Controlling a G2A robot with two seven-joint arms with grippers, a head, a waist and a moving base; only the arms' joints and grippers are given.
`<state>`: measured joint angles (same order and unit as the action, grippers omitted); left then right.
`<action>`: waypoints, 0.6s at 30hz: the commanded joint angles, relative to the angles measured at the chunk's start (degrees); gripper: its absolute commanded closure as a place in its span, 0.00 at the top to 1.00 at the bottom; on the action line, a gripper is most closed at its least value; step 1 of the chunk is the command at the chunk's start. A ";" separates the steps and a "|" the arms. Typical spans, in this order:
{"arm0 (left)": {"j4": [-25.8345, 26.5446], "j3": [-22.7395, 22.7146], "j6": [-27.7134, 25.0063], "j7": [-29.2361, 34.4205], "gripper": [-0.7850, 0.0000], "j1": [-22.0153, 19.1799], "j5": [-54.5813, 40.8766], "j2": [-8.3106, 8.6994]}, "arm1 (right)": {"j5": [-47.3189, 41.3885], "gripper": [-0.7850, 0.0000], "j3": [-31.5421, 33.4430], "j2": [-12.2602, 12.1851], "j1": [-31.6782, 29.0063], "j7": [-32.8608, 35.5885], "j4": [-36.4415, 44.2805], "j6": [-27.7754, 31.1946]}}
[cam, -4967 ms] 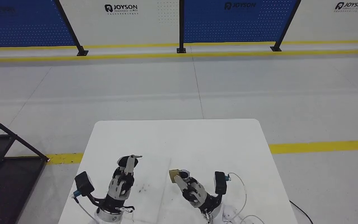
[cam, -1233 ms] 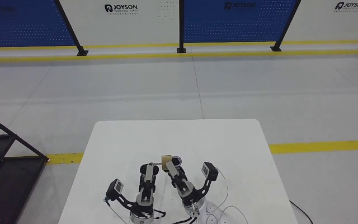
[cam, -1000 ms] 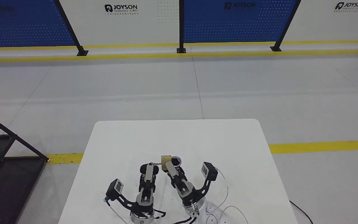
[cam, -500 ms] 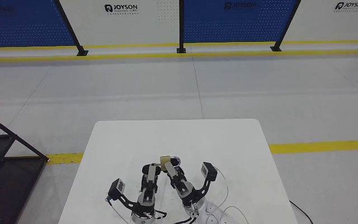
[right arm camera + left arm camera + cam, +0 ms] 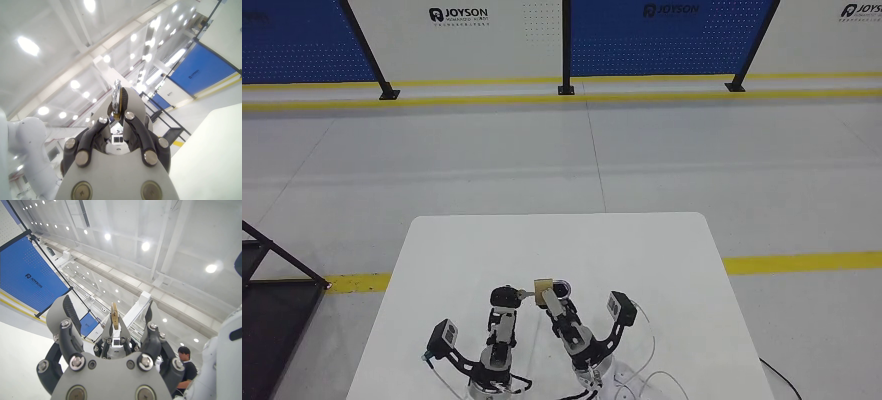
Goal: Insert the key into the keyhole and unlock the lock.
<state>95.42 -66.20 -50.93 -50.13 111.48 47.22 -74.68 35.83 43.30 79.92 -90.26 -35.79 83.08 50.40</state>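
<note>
A brass padlock (image 5: 542,287) is held up over the near middle of the white table (image 5: 642,250), with my right gripper (image 5: 550,298) shut on it. In the right wrist view the brass body (image 5: 115,113) sits between the pads, with its silvery shackle (image 5: 116,89) poking past the fingertips. My left gripper (image 5: 508,295) faces the lock from the left, a short gap away. Its fingers (image 5: 65,308) stand wide open with nothing between them, and the lock (image 5: 114,318) shows beyond them, edge on. A thin piece (image 5: 524,294), which may be the key, spans the gap between the left gripper and the lock.
White cables (image 5: 647,375) lie near the table's front right corner. A black rack (image 5: 267,270) stands off the table's left side. The far half of the table is bare.
Since five seconds ago both arms have come together at the middle. In the last half second the left gripper turned and edged left, and the lock shifted slightly right.
</note>
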 commanded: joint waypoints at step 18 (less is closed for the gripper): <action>2.67 -7.19 -7.07 17.83 0.35 3.70 -4.70 4.25 | -3.75 0.00 4.60 -2.02 -3.53 13.14 4.34 -1.00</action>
<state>98.25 -73.35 -58.00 -32.85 115.25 42.85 -70.48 32.17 47.85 77.91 -93.76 -22.95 87.33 49.45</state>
